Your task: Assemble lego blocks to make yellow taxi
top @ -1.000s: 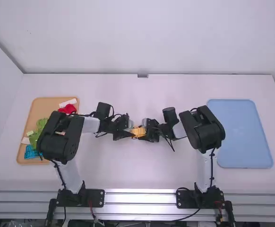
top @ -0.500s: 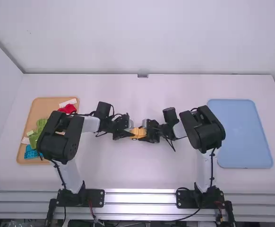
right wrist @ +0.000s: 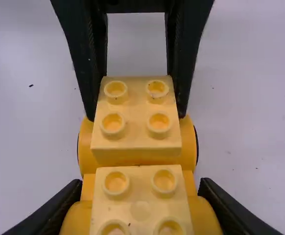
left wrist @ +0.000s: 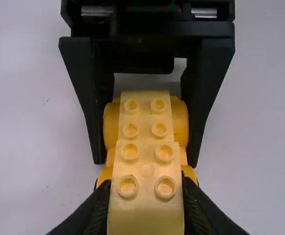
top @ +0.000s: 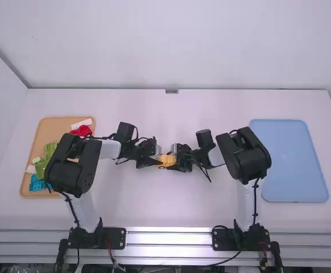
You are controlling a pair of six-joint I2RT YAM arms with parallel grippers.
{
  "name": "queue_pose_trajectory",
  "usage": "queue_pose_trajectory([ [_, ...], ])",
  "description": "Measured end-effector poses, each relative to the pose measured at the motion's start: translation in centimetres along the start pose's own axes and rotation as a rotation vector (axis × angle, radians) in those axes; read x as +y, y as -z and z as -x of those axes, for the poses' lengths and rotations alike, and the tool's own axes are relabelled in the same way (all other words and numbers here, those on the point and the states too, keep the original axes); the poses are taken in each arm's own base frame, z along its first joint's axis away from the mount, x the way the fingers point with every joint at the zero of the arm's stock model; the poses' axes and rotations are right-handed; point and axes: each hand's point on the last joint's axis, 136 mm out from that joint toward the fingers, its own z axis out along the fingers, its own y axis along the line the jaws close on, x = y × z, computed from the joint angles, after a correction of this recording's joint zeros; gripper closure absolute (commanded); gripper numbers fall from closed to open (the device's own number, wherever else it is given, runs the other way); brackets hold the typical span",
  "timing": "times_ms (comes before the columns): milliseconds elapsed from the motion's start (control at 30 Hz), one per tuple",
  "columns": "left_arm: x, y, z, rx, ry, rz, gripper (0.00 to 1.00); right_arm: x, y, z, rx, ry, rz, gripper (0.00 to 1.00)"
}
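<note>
My left gripper (top: 156, 160) and right gripper (top: 177, 160) face each other at mid-table in the high view, with the yellow car (top: 166, 160) between them. In the left wrist view the left gripper (left wrist: 145, 191) is shut on the near studded yellow block (left wrist: 147, 215). Black right-gripper fingers (left wrist: 208, 88) stand against both sides of the rounded wheel base (left wrist: 111, 122). The right wrist view has the right gripper (right wrist: 140, 188) closed on that wheeled base (right wrist: 86, 147), below a second studded block. Left-gripper fingers (right wrist: 81, 58) pinch the far yellow block (right wrist: 136, 110).
An orange tray (top: 30, 190) at the left holds red (top: 81, 131), green (top: 42, 169), white (top: 81, 123) and blue (top: 37, 183) pieces, partly behind the left arm. The pale blue tray (top: 293, 162) lies beyond the right arm.
Slightly more yellow shows between the two grippers than one second ago. Both arms otherwise hold nearly the same pose.
</note>
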Motion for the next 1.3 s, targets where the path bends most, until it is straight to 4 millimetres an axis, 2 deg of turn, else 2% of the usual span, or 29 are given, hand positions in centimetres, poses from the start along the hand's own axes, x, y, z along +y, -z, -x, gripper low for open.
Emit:
queue_pose_trajectory([
  [33,0.0,0.0,0.0,0.000,0.001,-0.001,0.48,0.0,0.0,0.0,0.000,0.001,0.000,0.53],
  [67,-0.2,-0.2,0.2,-0.004,-0.002,-0.008,0.34,0.1,-0.1,0.1,-0.001,0.003,0.004,0.53],
  [200,-0.3,-0.3,0.2,-0.004,-0.004,-0.011,0.34,0.3,-0.3,0.2,-0.002,0.006,0.013,0.53],
  [233,-0.4,-0.3,0.2,-0.002,0.002,-0.014,0.37,0.4,-0.3,0.2,-0.002,0.007,0.013,0.53],
  [333,-0.6,-0.1,0.0,0.002,0.028,-0.025,0.38,0.4,-0.3,0.2,-0.003,0.008,0.014,0.53],
  [467,0.1,1.3,0.6,-0.016,0.073,-0.025,0.35,0.4,-0.3,0.2,-0.004,0.008,0.016,0.52],
  [500,0.5,1.9,1.0,-0.023,0.079,-0.015,0.39,0.4,-0.3,0.2,-0.004,0.008,0.016,0.51],
  [533,0.9,2.5,1.4,-0.029,0.083,-0.006,0.47,0.4,-0.3,0.2,-0.004,0.008,0.016,0.51],
  [567,1.2,3.0,1.7,-0.033,0.084,0.004,0.63,0.4,-0.3,0.2,-0.003,0.008,0.016,0.51],
  [600,1.6,3.5,2.1,-0.035,0.080,0.015,0.88,0.4,-0.3,0.2,-0.004,0.008,0.016,0.51],
  [633,2.1,4.0,2.4,-0.031,0.075,0.030,0.98,0.4,-0.3,0.2,-0.004,0.008,0.016,0.51],
  [767,1.7,4.0,2.1,0.013,0.072,0.032,0.98,0.4,-0.3,0.2,-0.004,0.008,0.016,0.50],
  [867,0.5,2.6,1.4,0.033,0.042,0.012,0.98,0.4,-0.3,0.2,-0.004,0.008,0.016,0.51],
  [933,-1.0,1.0,0.7,0.041,0.025,-0.022,0.98,0.4,-0.3,0.2,-0.004,0.008,0.017,0.51],
  [1000,-1.3,0.5,0.8,0.029,0.007,-0.025,0.98,0.6,-0.3,0.2,-0.009,0.006,0.024,0.51],
  [1300,-0.5,-0.1,0.8,0.076,0.061,0.005,0.98,0.1,0.2,-0.1,-0.005,0.001,0.003,0.51],
])
